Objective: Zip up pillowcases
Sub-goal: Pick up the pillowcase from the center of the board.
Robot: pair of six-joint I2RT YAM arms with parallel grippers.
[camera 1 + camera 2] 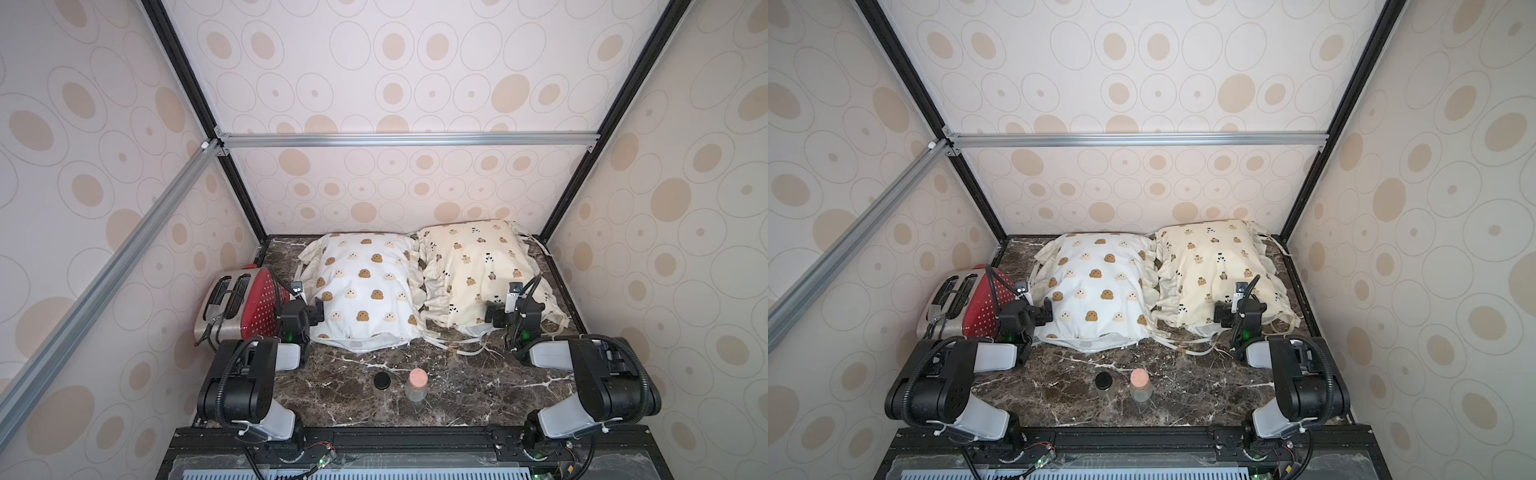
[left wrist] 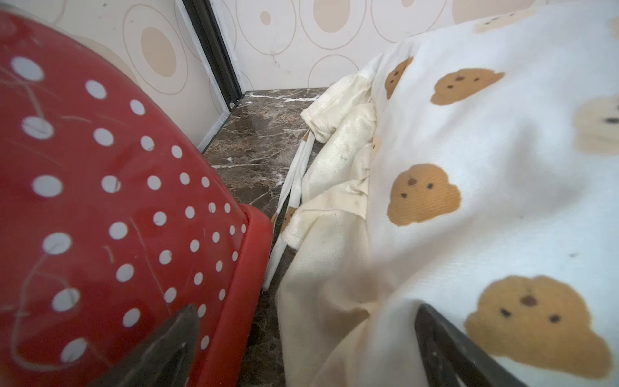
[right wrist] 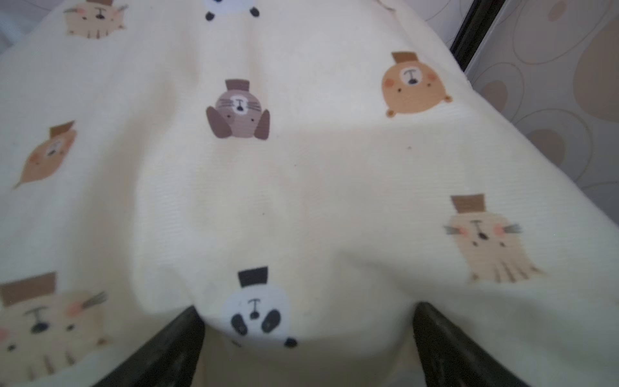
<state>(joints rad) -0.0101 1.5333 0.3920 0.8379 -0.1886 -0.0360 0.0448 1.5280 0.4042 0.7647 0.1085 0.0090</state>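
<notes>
Pillowcases sit side by side just below the middle of the frame in both top views, on the dark marbled desk [image 1: 457, 386]. The white pillowcase [image 1: 365, 291] with brown and cream blobs is toward the left. The cream pillowcase [image 1: 469, 262] with small animal prints is to its right, and their ruffled edges touch. Tie strings [image 1: 446, 345] trail from their lower edges onto the desk. A red dotted toaster [image 1: 245, 305] stands at the left of the frame, just beside the white pillowcase. The left gripper [image 1: 308, 312] is at that pillowcase's lower left corner, between it and the toaster. The right gripper [image 1: 505, 316] hangs over the cream pillowcase's lower right part. Lower in the frame, well apart from the cloth, a black-lidded jar [image 1: 382, 384] and a cork-topped jar [image 1: 417, 384] stand near each other.

In the left wrist view the left gripper [image 2: 304, 308] has its jaws spread wide. One finger [image 2: 160, 348] is in front of the toaster [image 2: 100, 201] and the other is at the white pillowcase [image 2: 502, 201]. The ruffle [image 2: 335, 160] and a bare strip of desk lie between them.

In the right wrist view the right gripper [image 3: 306, 306] is likewise spread wide. A bulge of the cream pillowcase [image 3: 301, 187] with a panda print swells between its fingers, not pinched.
</notes>
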